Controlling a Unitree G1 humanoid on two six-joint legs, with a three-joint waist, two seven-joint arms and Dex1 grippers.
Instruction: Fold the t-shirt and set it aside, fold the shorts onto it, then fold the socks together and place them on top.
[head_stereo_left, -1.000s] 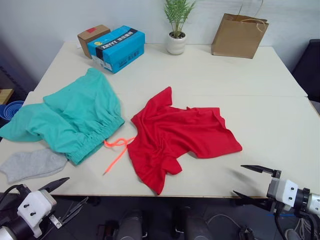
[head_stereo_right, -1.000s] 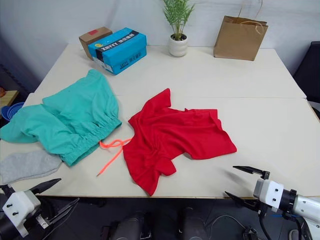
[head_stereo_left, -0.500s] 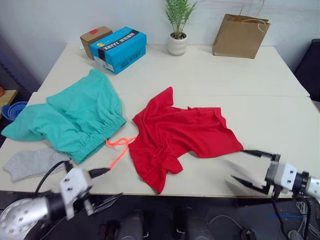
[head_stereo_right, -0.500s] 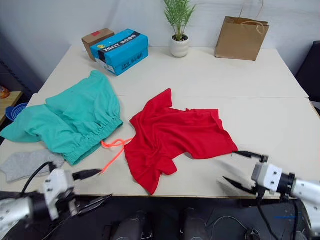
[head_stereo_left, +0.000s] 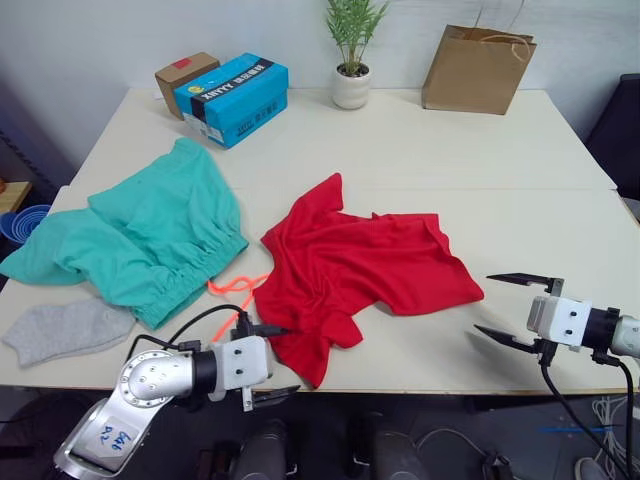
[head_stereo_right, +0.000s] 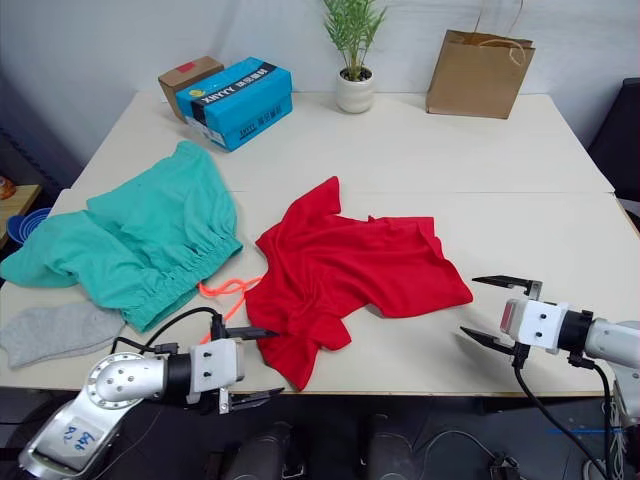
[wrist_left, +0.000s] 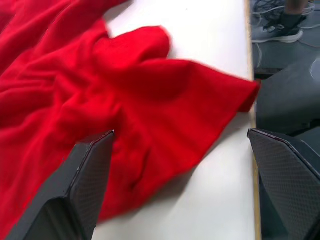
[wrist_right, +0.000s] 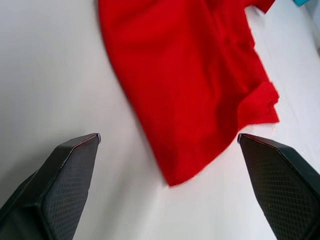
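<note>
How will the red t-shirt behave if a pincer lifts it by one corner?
The t-shirt lies rumpled, so it will likely drape limp. Its thin corner overhangs the table edge, probably light. It may drag rather than slide.

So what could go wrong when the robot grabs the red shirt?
The t-shirt lies crumpled, with one corner at the table's front edge by the open left gripper. A bad pinch there might tug it off the table. The orange drawstring of the shorts runs close beside the shirt, so it could get snagged. The open right gripper may grab several layers.
</note>
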